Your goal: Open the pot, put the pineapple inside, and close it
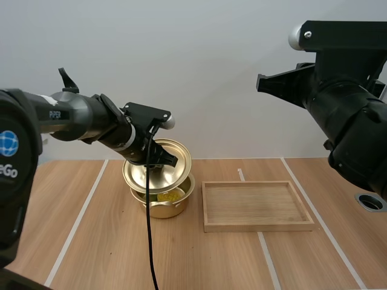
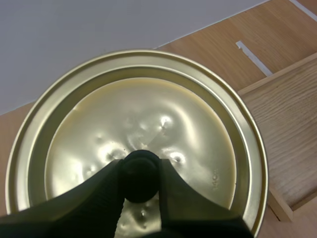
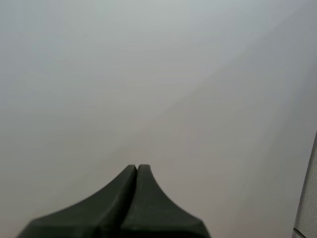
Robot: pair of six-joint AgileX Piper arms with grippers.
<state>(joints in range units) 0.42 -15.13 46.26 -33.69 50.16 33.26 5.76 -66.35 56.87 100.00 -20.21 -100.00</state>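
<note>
A gold pot (image 1: 164, 204) stands on the table left of centre, with something yellow, the pineapple (image 1: 167, 196), inside it. My left gripper (image 1: 164, 158) is shut on the black knob (image 2: 141, 169) of the gold lid (image 1: 158, 166), which it holds tilted just above the pot's rim. In the left wrist view the lid (image 2: 138, 129) faces the camera and the fingers (image 2: 106, 191) pinch the knob from both sides. My right gripper (image 3: 137, 168) is raised high off the table at the right, its fingers together as one dark wedge against the plain wall.
A wooden tray (image 1: 257, 205) lies right of the pot with nothing in it; its corner (image 2: 292, 144) shows beside the lid. White tape lines run across the table. A round hole (image 1: 370, 201) sits near the table's right edge.
</note>
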